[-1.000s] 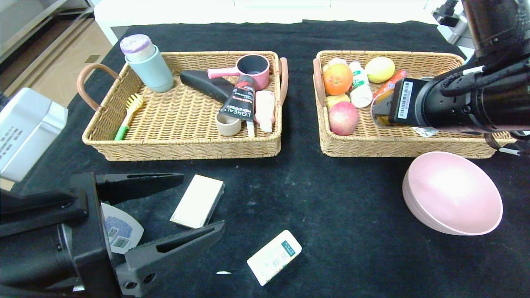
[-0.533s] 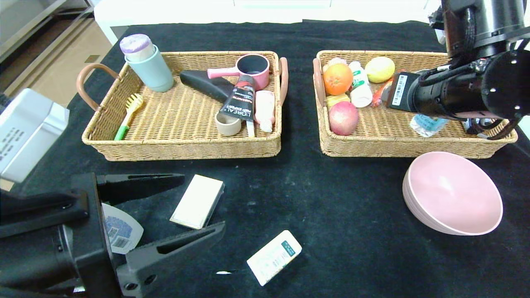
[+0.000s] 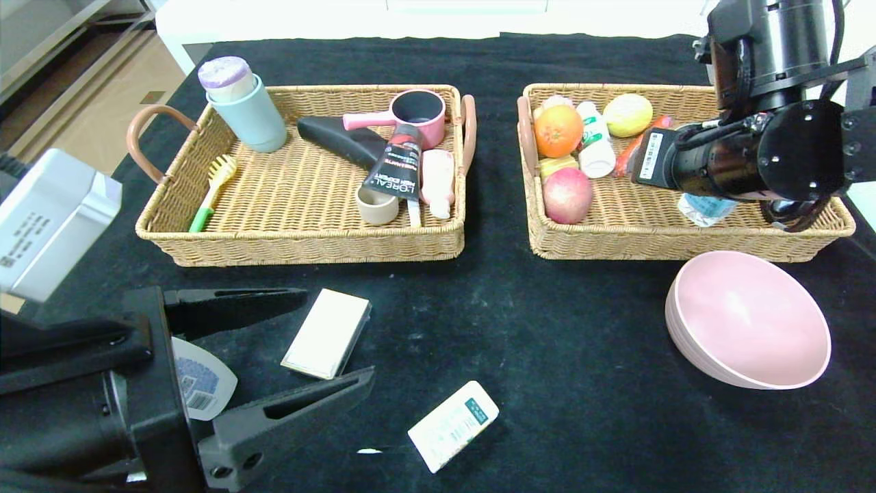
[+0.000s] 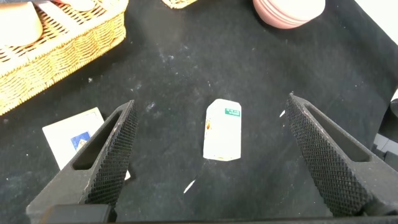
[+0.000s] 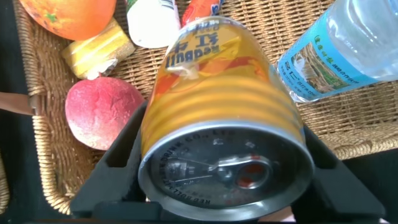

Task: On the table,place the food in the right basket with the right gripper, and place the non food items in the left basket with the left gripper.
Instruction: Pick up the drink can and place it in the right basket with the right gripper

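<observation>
My right gripper (image 5: pixel 221 134) is shut on the gold drink can (image 5: pixel 217 81) and holds it over the right basket (image 3: pixel 657 250); in the head view the wrist hides the can. A red-pink fruit (image 3: pixel 567 194) lies in that basket. My left gripper (image 3: pixel 335 335) hangs wide open low over the table's front left, holding nothing. The flat cream box (image 3: pixel 327 333) lies by its fingertips, and the white packet with a green label (image 4: pixel 222 129) lies on the cloth beyond them. A pink bowl (image 3: pixel 749 318) sits in front of the right basket. The left basket (image 3: pixel 294 250) stands at the back left.
The right basket also holds an orange (image 3: pixel 558 130), a lemon (image 3: pixel 628 114), a white bottle (image 3: pixel 594 140) and a water bottle (image 3: pixel 705 207). The left basket holds a teal cup (image 3: pixel 250 113), a pink pot (image 3: pixel 417 109), a black tube (image 3: pixel 397 164) and a brush (image 3: pixel 212 188).
My right arm has shifted a little with the can, uncovering the water bottle in the basket. The left gripper has barely moved.
</observation>
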You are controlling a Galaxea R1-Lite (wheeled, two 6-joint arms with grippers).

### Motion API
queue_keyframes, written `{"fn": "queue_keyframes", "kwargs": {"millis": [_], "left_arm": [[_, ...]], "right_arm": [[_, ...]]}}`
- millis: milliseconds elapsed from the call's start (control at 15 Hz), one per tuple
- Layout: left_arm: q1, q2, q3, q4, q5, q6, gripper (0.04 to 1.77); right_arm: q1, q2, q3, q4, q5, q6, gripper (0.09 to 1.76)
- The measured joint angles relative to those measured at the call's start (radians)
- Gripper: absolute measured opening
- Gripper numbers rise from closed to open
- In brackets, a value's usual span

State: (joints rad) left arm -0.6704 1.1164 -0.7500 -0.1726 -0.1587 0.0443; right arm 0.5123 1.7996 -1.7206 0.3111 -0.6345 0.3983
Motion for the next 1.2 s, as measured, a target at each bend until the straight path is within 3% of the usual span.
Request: {"fn": "queue_keyframes", "kwargs": {"millis": [267,667,1200], "left_arm": [[0.0,0.0,0.0,0.0,0.0,0.0,1.72],[0.0,0.0,0.0,0.0,0.0,0.0,1.72],[-0.001,-0.003,0.005,-0.001,0.001,0.002,1.72]], "right_arm": [[0.001,0.001,0.001,0.001,0.001,0.001,1.43],[0.033,-0.03,0.018,0.017,0.005,-0.022,1.58],[0.159,-0.234,0.251,0.048,0.013,-0.13,1.66]]}}
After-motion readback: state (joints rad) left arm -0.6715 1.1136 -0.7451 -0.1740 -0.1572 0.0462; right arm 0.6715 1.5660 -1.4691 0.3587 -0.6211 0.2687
